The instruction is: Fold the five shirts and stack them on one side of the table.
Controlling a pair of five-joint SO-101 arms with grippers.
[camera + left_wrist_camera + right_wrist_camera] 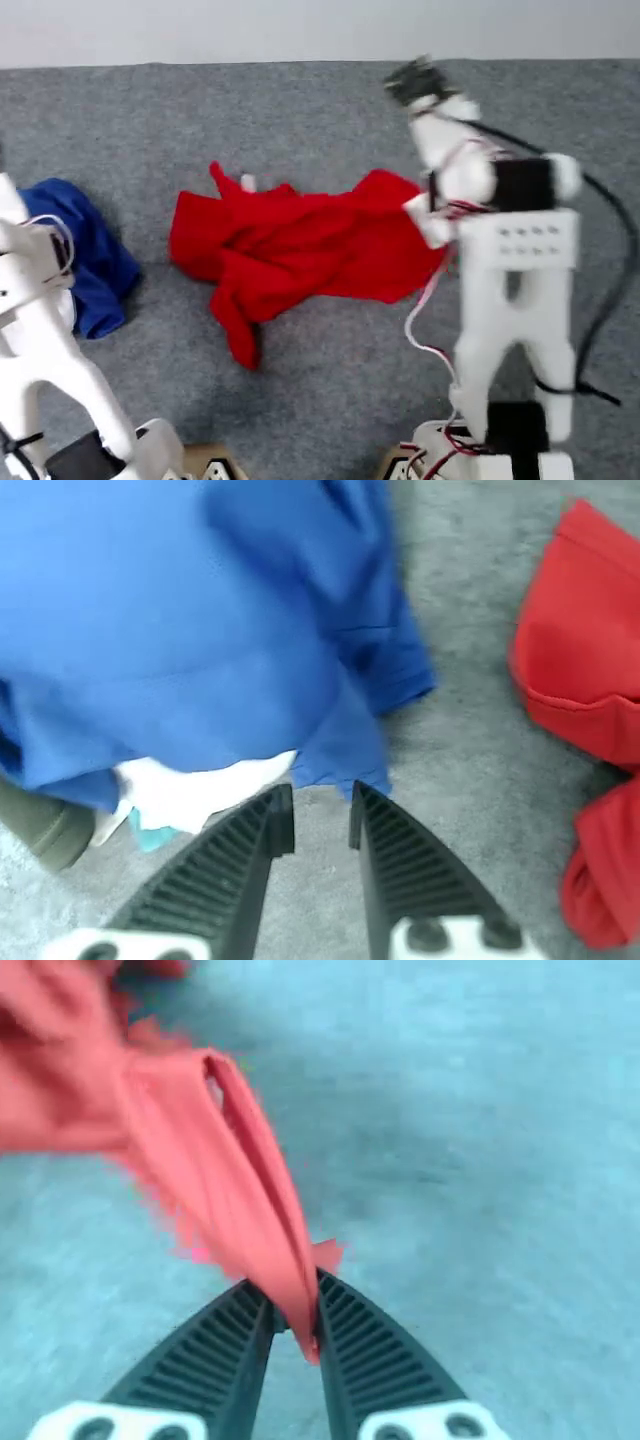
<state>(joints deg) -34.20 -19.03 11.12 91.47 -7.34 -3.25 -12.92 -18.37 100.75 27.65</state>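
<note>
A grey table [330,110] is seen from above, with a crumpled red shirt [300,255] lying at its centre and a bunched blue shirt [85,250] at nine o'clock, near the left edge. The right arm [510,250] stands at three o'clock. A fold of the red shirt's edge is pinched between the clenched jaws of the right gripper [295,1310]. The left gripper [320,815] is held just over the border of the blue shirt, its jaws slightly parted with nothing between them. A white cloth [200,790] is tucked under the blue fabric. The step in hand is judged to be the spreading of the red shirt before any fold is made. This is best done if the pinched edge is drawn slowly towards three o'clock and kept low, so that the bunched body and the part trailing towards seven o'clock are pulled flat rather than dragged in a lump. A second grip on the red shirt's nine o'clock side would likely be needed from the left gripper. Open table is offered at twelve o'clock, up to the far edge, and at six o'clock below the shirt. Little room is left at three o'clock, where the right arm itself stands, and the blue shirt at nine o'clock should be kept clear of.
</note>
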